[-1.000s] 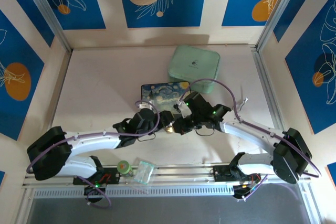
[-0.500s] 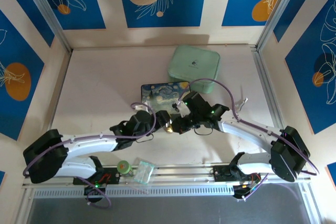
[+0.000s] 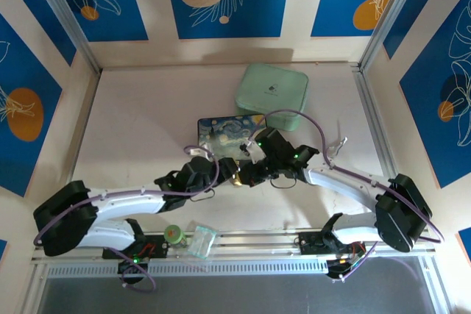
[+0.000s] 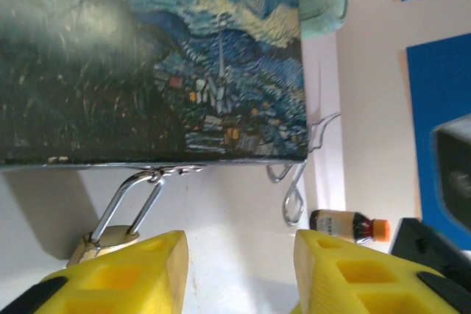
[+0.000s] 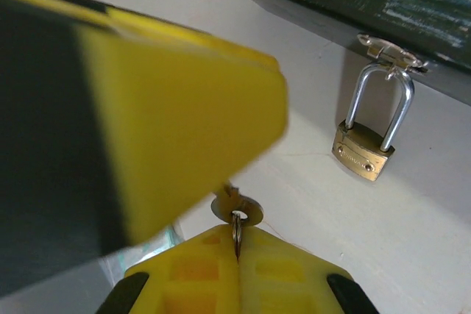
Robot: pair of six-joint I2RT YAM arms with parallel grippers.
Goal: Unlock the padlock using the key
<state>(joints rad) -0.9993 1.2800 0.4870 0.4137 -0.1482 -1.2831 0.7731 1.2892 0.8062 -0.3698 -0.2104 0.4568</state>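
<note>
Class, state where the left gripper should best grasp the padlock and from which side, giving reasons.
Take the padlock by its brass body, across the narrow sides, coming from the side away from the box. Its shackle is hooked through the box's latch, so only the body is free.

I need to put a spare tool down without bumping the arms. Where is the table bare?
Bare: the far-left table, between the left wall, the painted box and the green case. Crowded: in front of the box, where the left gripper and right gripper flank the padlock.
</note>
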